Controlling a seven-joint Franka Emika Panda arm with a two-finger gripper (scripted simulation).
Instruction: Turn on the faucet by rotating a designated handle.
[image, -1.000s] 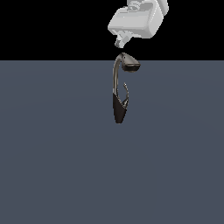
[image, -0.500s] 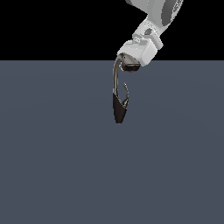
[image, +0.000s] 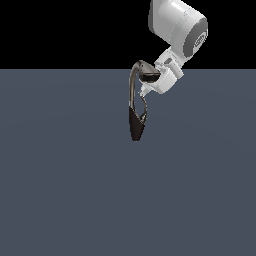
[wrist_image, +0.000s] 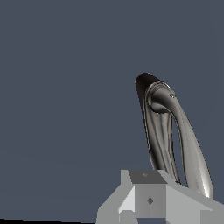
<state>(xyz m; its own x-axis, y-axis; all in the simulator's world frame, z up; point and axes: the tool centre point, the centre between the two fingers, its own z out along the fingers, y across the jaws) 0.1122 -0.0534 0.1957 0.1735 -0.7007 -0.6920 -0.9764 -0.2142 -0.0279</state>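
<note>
Since the earlier frames, the white robot gripper (image: 146, 91) has descended from above the small dark metallic faucet (image: 136, 107) to the exterior view's right of its arched grey neck, just under the flat spout head. The faucet stands on the plain grey tabletop (image: 60, 190). The thin curved grey-silver handle (image: 144, 111) rises from the black cone base, just below the gripper. Finger opening cannot be determined; nothing appears held. Recommended: lower onto the handle, clear of the neck, then push sideways. No markings are legible.
</note>
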